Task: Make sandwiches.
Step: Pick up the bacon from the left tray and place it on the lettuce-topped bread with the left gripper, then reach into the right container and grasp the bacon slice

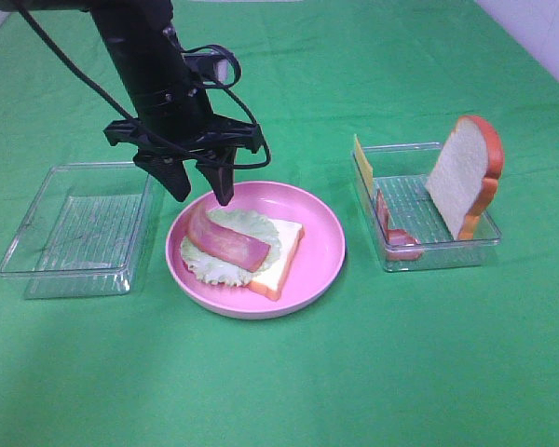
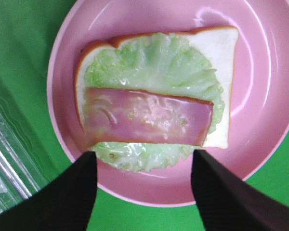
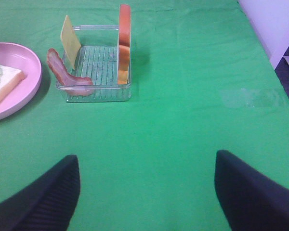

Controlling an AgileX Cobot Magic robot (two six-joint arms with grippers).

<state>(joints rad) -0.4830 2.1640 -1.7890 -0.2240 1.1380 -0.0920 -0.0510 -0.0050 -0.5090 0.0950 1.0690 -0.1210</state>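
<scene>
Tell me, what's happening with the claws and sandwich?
Left gripper open above plate. Right gripper open over bare cloth. Sandwich so far: bread, lettuce, bacon. Cheese, second slice in tray. Nothing blocks the plate.

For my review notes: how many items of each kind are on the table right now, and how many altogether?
Bread slices: 2
Lettuce leaf: 1
Bacon strips: 2
Cheese square: 1
Pink plate: 1
Clear trays: 2
Total: 9

Pink plate (image 1: 322,250), pale green lettuce (image 1: 205,267), pinkish-red bacon (image 1: 229,244), green cloth (image 1: 279,391)
</scene>
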